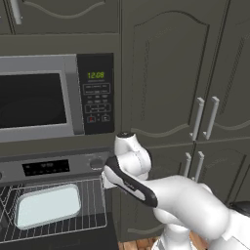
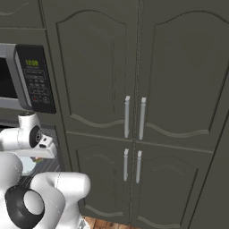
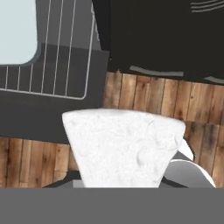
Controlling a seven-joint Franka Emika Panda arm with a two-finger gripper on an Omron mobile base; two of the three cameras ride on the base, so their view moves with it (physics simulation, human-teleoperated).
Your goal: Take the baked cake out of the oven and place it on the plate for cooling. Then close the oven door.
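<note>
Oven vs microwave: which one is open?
The oven, below the microwave. Its wire rack is exposed with a pale blue tray on it; the microwave's window door sits flush shut.

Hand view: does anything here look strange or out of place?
A white, crumbly-looking wedge sits right in front of the camera, over the wooden floor rather than on the oven rack. Whether it is gripped cannot be told.

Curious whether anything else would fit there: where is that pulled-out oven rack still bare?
Bare wire runs right of the slab to the rack's right edge, plus a thin front strip. The slab crowds the left; the gripper holds a white wedge off the right corner.
</note>
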